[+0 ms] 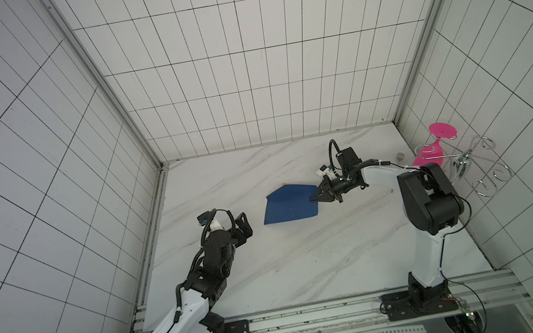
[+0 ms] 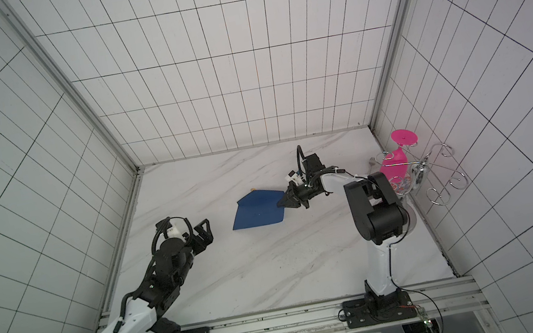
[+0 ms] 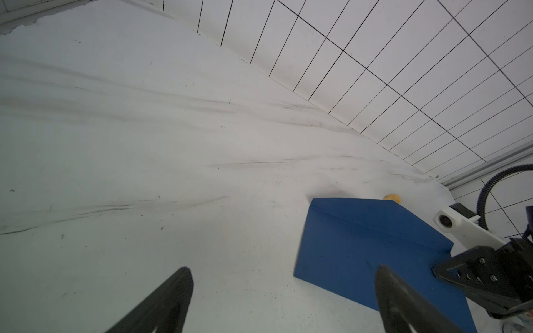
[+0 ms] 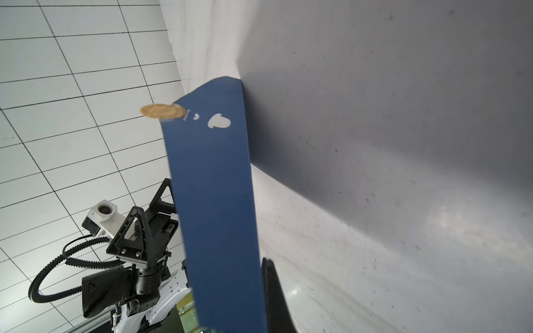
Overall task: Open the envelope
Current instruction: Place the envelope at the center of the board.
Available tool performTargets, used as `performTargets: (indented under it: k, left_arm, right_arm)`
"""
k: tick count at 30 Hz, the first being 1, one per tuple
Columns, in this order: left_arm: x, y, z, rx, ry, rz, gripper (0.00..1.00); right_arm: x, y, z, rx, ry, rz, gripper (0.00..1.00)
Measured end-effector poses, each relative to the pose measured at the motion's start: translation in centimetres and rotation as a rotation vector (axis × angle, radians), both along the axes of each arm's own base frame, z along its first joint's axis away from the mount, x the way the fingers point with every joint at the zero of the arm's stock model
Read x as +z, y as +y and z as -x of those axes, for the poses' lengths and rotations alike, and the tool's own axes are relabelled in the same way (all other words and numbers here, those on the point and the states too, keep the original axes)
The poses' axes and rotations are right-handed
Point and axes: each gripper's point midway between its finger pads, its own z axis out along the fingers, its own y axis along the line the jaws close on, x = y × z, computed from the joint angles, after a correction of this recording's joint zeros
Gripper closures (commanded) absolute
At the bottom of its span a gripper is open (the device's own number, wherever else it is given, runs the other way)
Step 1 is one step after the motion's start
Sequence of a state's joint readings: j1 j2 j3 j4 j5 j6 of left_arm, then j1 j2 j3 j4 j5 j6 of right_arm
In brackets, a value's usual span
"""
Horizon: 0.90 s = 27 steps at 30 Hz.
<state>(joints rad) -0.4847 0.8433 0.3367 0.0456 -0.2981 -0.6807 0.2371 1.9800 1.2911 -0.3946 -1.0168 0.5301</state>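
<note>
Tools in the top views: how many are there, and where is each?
2. The left tool hangs open beside the envelope, apart from it. The right tool is shut on the envelope's opposite end. Neither is hidden.

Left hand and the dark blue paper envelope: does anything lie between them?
Nothing: only bare white marble tabletop separates the open left hand from the dark blue paper envelope, as both top views show.

Table (image 1: 277, 276): white marble-pattern surface with grey veining, enclosed by tiled walls (image 1: 240, 68) on three sides. One dark blue envelope (image 1: 289, 209) rests on it, rear of centre, flap (image 1: 293, 189) raised.
</note>
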Motion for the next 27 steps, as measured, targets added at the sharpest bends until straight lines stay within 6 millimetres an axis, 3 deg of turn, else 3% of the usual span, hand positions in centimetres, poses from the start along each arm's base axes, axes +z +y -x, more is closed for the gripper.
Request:
performTargets:
  k: [1,2,5,8,12,16,23,25,27]
  left_arm:
    - [-0.1,-0.2,-0.1,-0.01,0.008,-0.001,0.02]
    - [-0.1,-0.5,-0.2,-0.02,0.013,-0.004,0.02]
    - [0.1,-0.9,-0.3,-0.043,0.017,-0.004,0.02]
    - [0.4,-1.2,-0.3,-0.057,0.01,-0.001,0.02]
    - [0.8,-1.6,-0.3,-0.071,-0.018,0.02,0.02]
    - [0.4,-1.4,-0.1,-0.06,-0.043,0.032,0.02]
    - [1.6,0.2,-1.1,0.009,-0.113,-0.092,0.02]
    - [3.3,0.7,-1.8,0.038,-0.152,-0.146,0.02]
    - [5.5,0.9,-2.7,0.054,-0.212,-0.215,0.02]
  right_arm:
    - [-0.5,-0.1,-0.6,0.011,0.002,0.024,0.99]
    - [-1.1,-0.2,-1.0,0.021,0.009,0.05,0.8]
    - [-3.1,-1.5,-1.0,0.029,0.057,0.147,0.0]
    - [-4.2,-3.7,-0.5,0.01,0.106,0.254,0.01]
    - [-2.8,-6.6,-1.5,-0.034,0.049,0.417,0.01]
    - [1.4,-9.7,-1.9,-0.104,-0.106,0.627,0.01]
    - [12.2,-13.3,-2.2,-0.285,-0.622,1.021,0.01]
    - [13.3,-14.6,-1.9,-0.338,-0.725,1.087,0.0]
    - [12.9,-16.4,-1.8,-0.397,-0.793,1.15,0.03]
